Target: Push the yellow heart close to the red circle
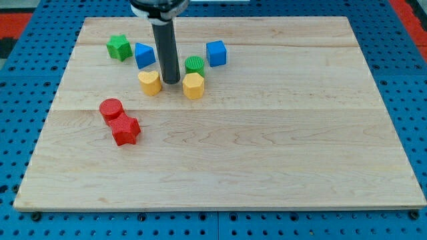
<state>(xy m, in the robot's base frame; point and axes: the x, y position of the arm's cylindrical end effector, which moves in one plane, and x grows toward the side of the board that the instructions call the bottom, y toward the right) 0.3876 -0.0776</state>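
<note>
Yellow heart (pixel 150 83) sits just left of my tip (pixel 171 81), above-right of red circle (pixel 111 108). No fingers, only a rod. Push from heart's upper right, steering down-left; avoid yellow hexagon (pixel 193 86).

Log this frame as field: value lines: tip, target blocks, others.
tip: my tip on the wooden board, just right of the yellow heart block
goal: red circle block, toward the view's lower left of the heart, apart from it
beside goal: red star block, touching
right of tip: yellow hexagon block, green circle block
</note>
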